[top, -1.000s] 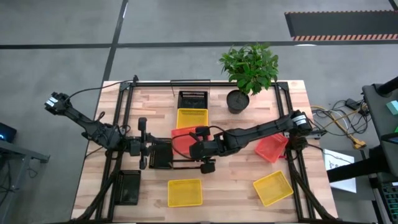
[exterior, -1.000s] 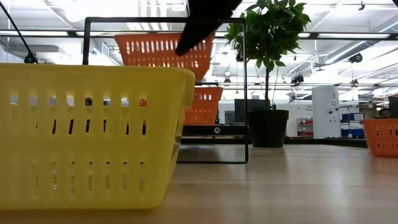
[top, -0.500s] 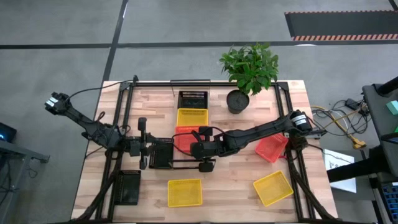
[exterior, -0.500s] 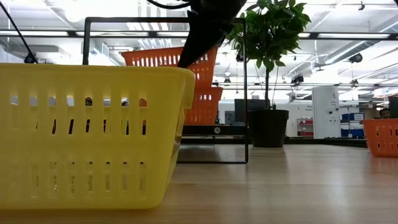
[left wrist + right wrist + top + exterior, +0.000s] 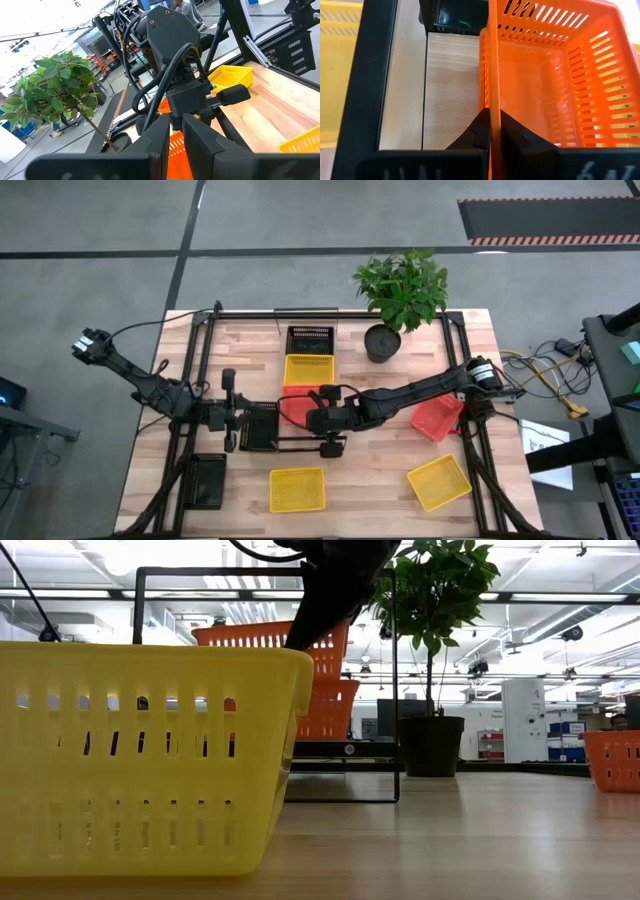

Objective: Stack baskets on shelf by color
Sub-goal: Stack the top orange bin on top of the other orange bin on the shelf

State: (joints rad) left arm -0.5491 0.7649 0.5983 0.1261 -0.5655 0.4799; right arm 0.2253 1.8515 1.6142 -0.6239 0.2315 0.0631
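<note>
Right gripper (image 5: 490, 131) pinched shut on the rim of a red basket (image 5: 545, 75), held just over the red one already on the shelf (image 5: 285, 442); nearer arm by far; lower than a second ago; left gripper (image 5: 175, 145) waiting beside, jaws barely parted, empty.

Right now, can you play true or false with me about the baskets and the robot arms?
1. The right tool pinches the rim of a red basket. True.
2. The plant pot lies tipped over. False: it stands upright at the table's back edge.
3. Two yellow baskets sit on the table's front part. True.
4. The left tool carries a yellow basket. False: nothing shows between its fingers.
5. Another red basket sits on the table's right side. True.
</note>
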